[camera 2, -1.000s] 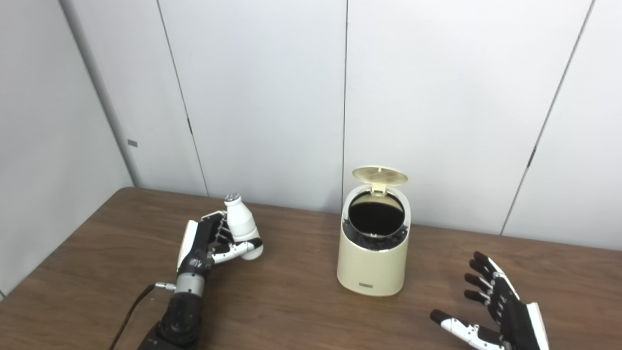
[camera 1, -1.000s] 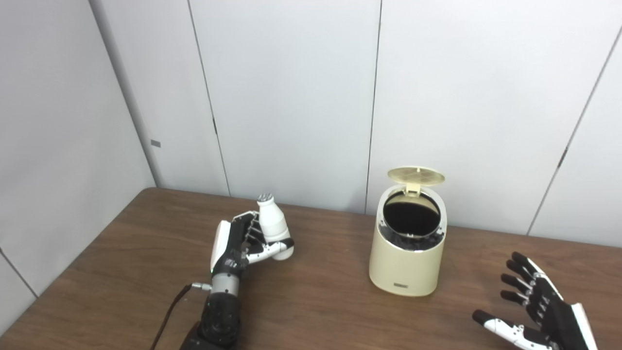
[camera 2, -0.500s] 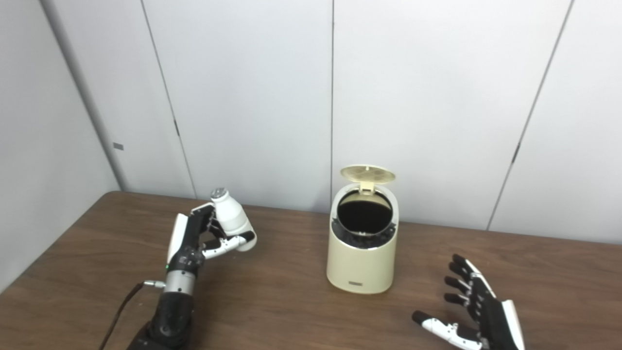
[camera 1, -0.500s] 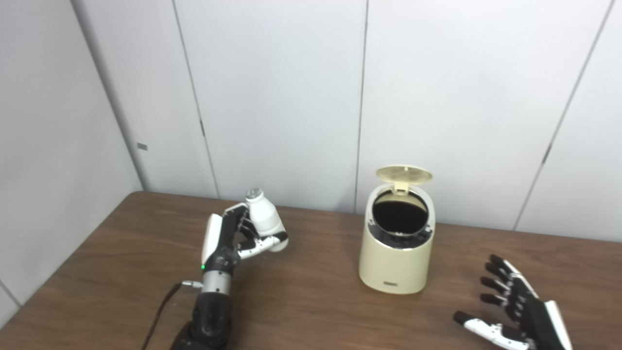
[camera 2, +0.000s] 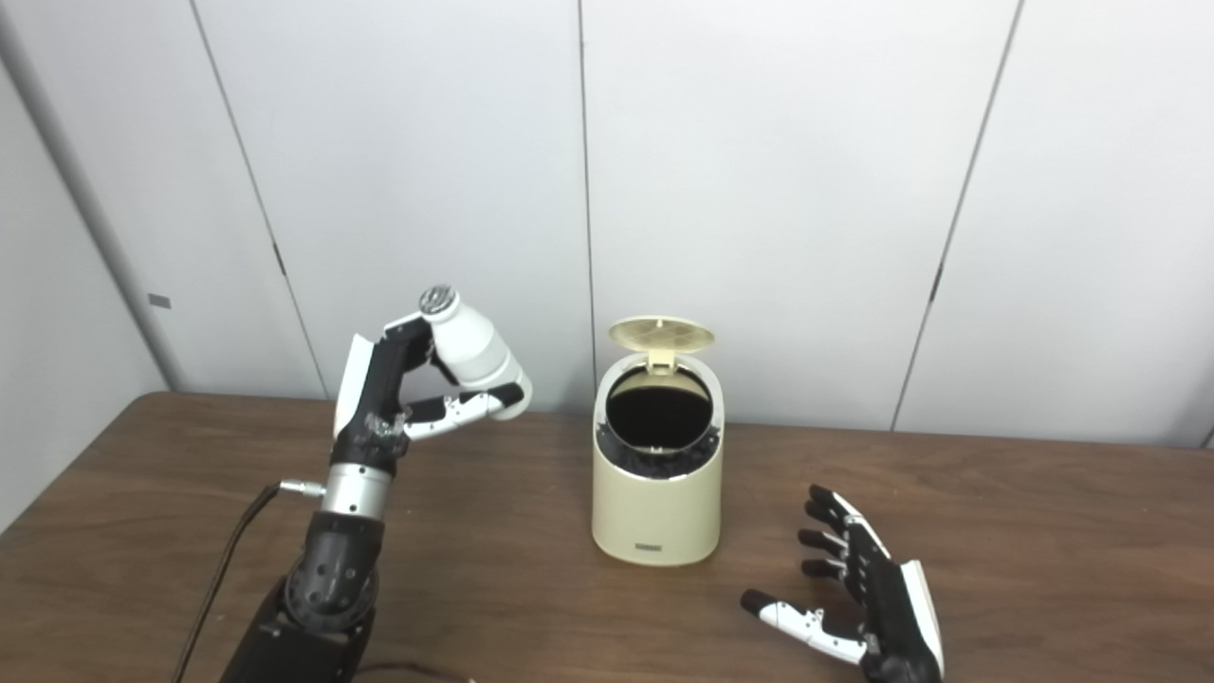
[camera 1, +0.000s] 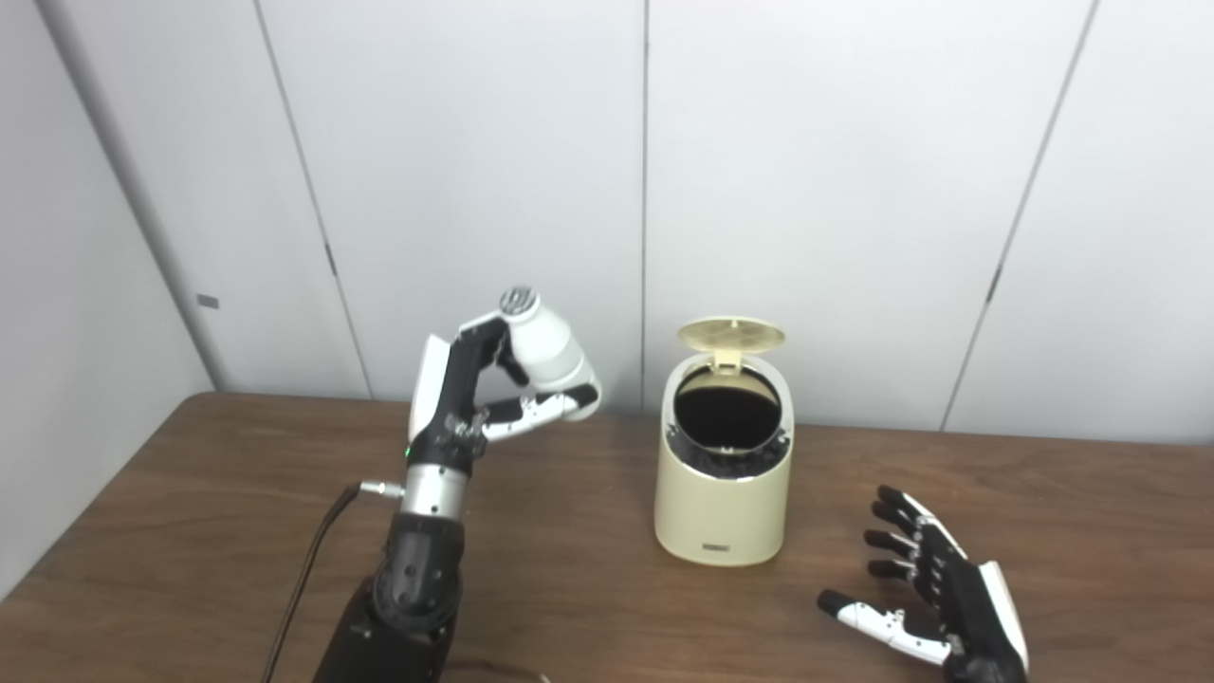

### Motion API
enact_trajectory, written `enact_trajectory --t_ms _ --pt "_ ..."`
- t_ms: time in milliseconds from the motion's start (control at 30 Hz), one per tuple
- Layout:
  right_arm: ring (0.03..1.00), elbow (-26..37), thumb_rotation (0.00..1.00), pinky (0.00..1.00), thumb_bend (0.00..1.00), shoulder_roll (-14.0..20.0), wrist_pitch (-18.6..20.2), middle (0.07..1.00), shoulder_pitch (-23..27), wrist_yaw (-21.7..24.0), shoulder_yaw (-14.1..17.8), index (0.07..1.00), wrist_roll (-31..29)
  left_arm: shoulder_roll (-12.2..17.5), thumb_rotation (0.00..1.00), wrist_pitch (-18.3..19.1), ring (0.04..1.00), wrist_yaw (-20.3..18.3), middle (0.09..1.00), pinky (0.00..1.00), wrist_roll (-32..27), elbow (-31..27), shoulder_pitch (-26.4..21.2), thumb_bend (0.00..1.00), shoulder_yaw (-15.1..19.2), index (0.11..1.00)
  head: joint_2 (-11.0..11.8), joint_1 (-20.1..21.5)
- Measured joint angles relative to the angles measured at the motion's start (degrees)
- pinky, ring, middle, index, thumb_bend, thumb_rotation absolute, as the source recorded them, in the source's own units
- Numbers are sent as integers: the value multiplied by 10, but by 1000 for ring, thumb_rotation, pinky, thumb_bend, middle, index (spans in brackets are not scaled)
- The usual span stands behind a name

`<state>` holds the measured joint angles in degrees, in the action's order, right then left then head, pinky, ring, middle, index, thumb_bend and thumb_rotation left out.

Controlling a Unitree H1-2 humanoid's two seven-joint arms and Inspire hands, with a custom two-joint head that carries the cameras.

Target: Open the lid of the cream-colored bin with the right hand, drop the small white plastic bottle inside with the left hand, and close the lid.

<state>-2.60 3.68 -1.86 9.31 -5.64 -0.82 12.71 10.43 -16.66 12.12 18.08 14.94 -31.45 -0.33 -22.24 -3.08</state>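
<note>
Left hand (camera 1: 474, 398) grips small white plastic bottle (camera 1: 545, 346), raised at 9 o'clock of cream-colored bin (camera 1: 726, 474), not yet over it. Lid (camera 1: 731, 333) up, so opening done; drop & close left. Right hand (camera 1: 934, 598) empty, fingers spread, low above brown wooden bench (camera 1: 588, 588). Grey panel walls behind.

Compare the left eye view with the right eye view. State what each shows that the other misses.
Only the left eye view: a wider strip of the side wall beyond the table's left edge.

Only the right eye view: more bare table to the right of the right hand.

Both: the left hand holding the small white bottle raised, left of the cream bin. The bin's lid stands open. The right hand is open, low over the table. No object appears in only one view.
</note>
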Motion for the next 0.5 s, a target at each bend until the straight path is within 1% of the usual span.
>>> enact_trajectory --t_ms 200,333,500 --pt "766 -12 176 648 702 -5 -7 852 6 -11 -3 846 10 -7 0 6 423 -16 478 363 5 -7 -21 506 -15 500 4 11" --pt "775 -13 220 670 709 -10 -6 855 8 -13 -4 852 12 -19 0 10 420 -22 474 357 5 -7 -31 505 -24 503 3 14" --pt "781 -11 233 672 712 -16 -3 856 7 -13 -5 854 15 -32 0 0 421 -22 476 361 5 2 -46 505 -34 504 1 19"
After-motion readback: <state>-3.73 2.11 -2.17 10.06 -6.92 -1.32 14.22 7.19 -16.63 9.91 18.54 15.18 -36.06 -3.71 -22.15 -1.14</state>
